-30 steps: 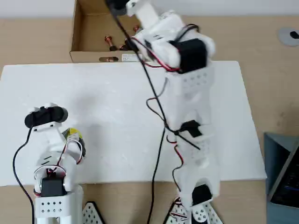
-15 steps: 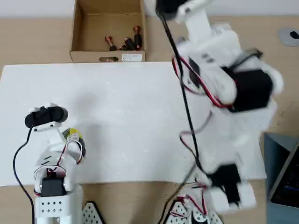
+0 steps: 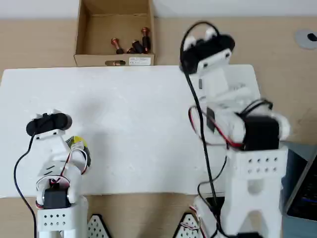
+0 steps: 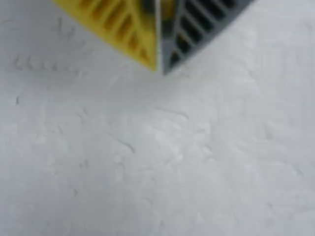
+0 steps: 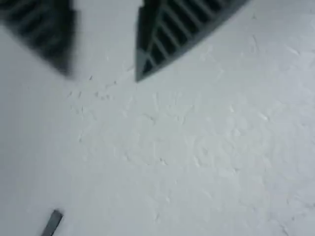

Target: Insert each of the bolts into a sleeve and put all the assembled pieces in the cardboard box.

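- The left gripper is pressed closed and empty, its arm folded at 7 o'clock.
- The right gripper is spread apart and empty at 2 o'clock.
- The bolts are laid in the cardboard box at 11 o'clock.

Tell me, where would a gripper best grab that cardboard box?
Probably take the box by its near wall's rim, coming straight down from above: it is open-topped, and its upright walls look thin enough to pinch. Pick the stretch away from the pieces lying inside.
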Robot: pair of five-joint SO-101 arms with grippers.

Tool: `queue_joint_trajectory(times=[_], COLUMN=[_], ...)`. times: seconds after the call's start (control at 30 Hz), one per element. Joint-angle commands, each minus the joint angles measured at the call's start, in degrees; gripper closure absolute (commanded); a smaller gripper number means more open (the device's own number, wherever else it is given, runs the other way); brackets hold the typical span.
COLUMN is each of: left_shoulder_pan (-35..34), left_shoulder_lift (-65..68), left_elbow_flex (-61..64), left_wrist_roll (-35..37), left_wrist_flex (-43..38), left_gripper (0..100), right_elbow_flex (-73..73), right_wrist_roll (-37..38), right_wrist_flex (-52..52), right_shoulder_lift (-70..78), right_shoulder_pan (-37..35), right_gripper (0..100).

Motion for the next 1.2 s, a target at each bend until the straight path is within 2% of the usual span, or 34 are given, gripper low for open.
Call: queue_joint_trajectory(times=[0.0, 0.13, 0.37, 0.8, 1.17], left_shoulder_pan=[0.1, 0.1, 0.1, 0.1, 0.1], left_shoulder_lift=[-0.4, -0.4, -0.4, -0.4, -0.4], left_elbow_flex=[0.3, 0.3, 0.3, 0.3, 0.3], left_wrist_roll=[-0.1, -0.1, -0.1, -0.1, -0.1], left_wrist_flex=[-1.0, -1.0, -1.0, -1.0, -1.0], left_gripper=[100, 100, 100, 100, 100], right_elbow_flex=[7.2, 16.5, 34.1, 64.8, 82.5], right_wrist_roll=[-0.6, -3.1, -7.8, -7.8, -7.4], right_wrist_flex=[-2.2, -2.6, -9.3, -25.6, -30.9], right_shoulder_lift=[-6.2, -11.8, -24.0, -46.2, -64.2], right_shoulder_pan=[0.7, 0.7, 0.7, 0.6, 0.4], right_gripper=[98.3, 98.8, 98.8, 98.9, 98.9])
